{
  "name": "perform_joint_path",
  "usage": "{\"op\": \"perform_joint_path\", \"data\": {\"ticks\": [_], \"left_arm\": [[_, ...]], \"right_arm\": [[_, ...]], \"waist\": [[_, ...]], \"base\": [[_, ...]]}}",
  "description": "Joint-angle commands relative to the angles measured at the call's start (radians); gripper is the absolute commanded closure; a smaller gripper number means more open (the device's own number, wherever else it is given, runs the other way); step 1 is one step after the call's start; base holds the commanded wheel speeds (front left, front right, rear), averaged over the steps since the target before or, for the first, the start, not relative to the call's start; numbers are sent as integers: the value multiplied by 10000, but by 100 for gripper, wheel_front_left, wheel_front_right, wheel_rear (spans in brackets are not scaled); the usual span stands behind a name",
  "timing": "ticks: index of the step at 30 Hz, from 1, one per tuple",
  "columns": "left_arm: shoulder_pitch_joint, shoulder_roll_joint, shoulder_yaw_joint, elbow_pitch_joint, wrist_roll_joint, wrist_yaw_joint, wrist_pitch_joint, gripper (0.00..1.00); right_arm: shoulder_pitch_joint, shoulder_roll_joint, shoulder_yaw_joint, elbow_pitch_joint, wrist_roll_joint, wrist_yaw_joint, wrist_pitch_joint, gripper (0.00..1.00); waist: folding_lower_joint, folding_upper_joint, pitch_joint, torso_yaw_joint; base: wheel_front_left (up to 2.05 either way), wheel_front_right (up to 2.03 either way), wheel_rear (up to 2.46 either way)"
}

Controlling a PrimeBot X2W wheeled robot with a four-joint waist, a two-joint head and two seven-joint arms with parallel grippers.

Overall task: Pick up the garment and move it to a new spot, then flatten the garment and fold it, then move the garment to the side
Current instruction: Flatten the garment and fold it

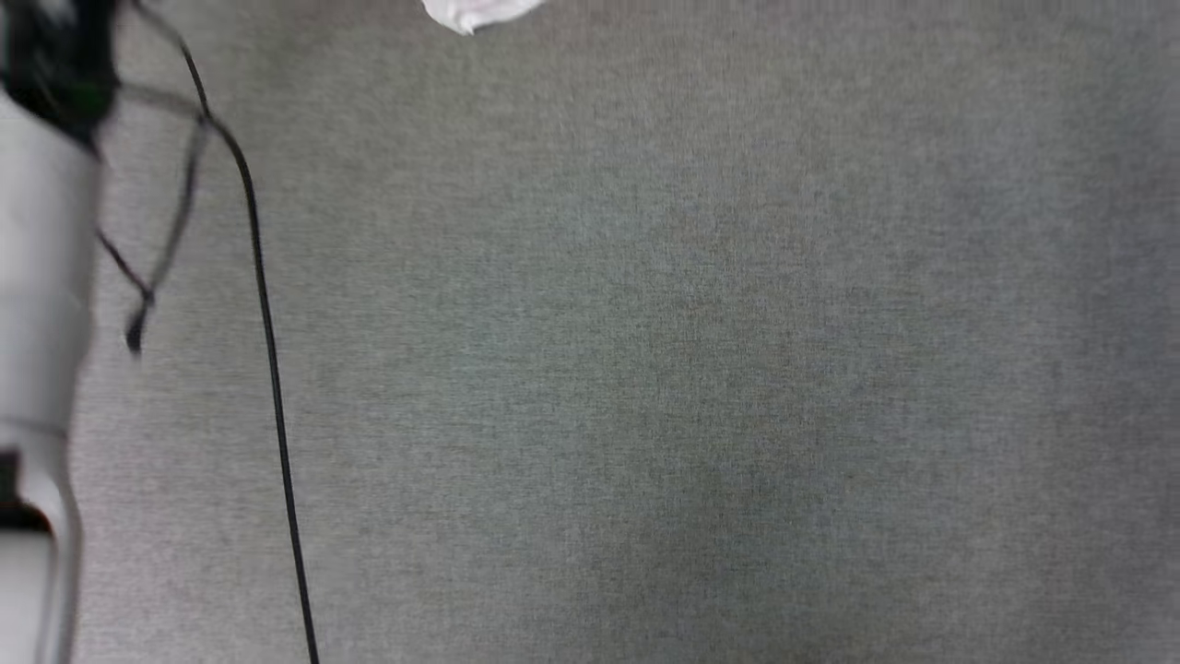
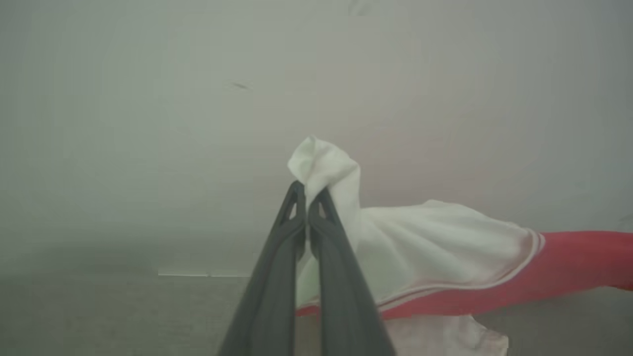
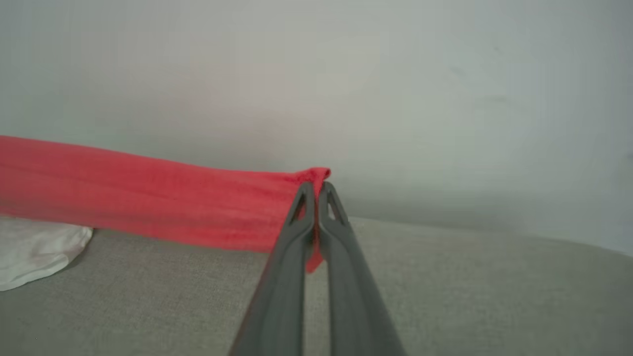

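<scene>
My left gripper [image 2: 306, 190] is shut on a bunched white sleeve of the garment [image 2: 435, 247]; the red body with striped armhole trim stretches away to the right, lifted off the surface. In the right wrist view my right gripper [image 3: 315, 190] is shut on a red edge of the garment [image 3: 148, 193], which runs taut to the left above the grey surface, with a white part [image 3: 34, 252] resting on the cloth below. In the head view a white scrap of the garment [image 1: 475, 11] peeks in at the top edge.
A grey fabric-covered surface [image 1: 691, 369] spreads across the head view. My pale left forearm [image 1: 37, 323] stands along the left edge, with a black cable [image 1: 267, 350] trailing down beside it. In the wrist views a pale wall [image 3: 395, 99] rises behind the surface.
</scene>
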Motion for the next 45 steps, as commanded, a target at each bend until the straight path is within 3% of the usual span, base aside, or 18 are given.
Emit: {"op": "perform_joint_path", "data": {"ticks": [1, 7, 13, 21, 28, 37, 45], "left_arm": [[585, 0, -70, 3, -171, 21, -112, 100], [3469, -102, -357, -452, -813, 23, -390, 100], [5842, -210, -187, -1144, -712, 51, -446, 100], [8973, -409, 412, -2493, -391, 752, -452, 100], [11387, -243, 478, -3755, -605, 1367, -264, 100], [14311, 338, 684, -6604, -1103, 2717, 713, 100], [15642, 1037, 832, -8983, -1234, 3707, 1690, 100]], "right_arm": [[541, -141, 152, 60, 137, -16, -161, 100], [3173, -490, 882, -296, 1208, -16, -644, 100], [5570, -1016, 1262, -1142, 2103, -17, -827, 100], [8713, -1256, 951, -2827, 2506, -17, -674, 100], [11600, -861, -257, -4455, 2215, -17, -243, 100], [15242, 246, -2116, -7799, 1307, -19, 1435, 100], [16757, 1165, -3149, -10070, 624, -17, 2876, 100]], "waist": [[-1, 0, -598, 136], [-1, 0, -1831, 256], [-1, 0, -2890, 385], [-1, 0, -4053, 347], [-1, 0, -5016, 341], [-1, 0, -5823, 372], [-1, 0, -5880, 461]], "base": [[0, 0, 0], [0, 0, 0], [0, 0, 0], [0, 0, 0], [0, 0, 0], [0, 0, 0], [0, 0, 0]]}}
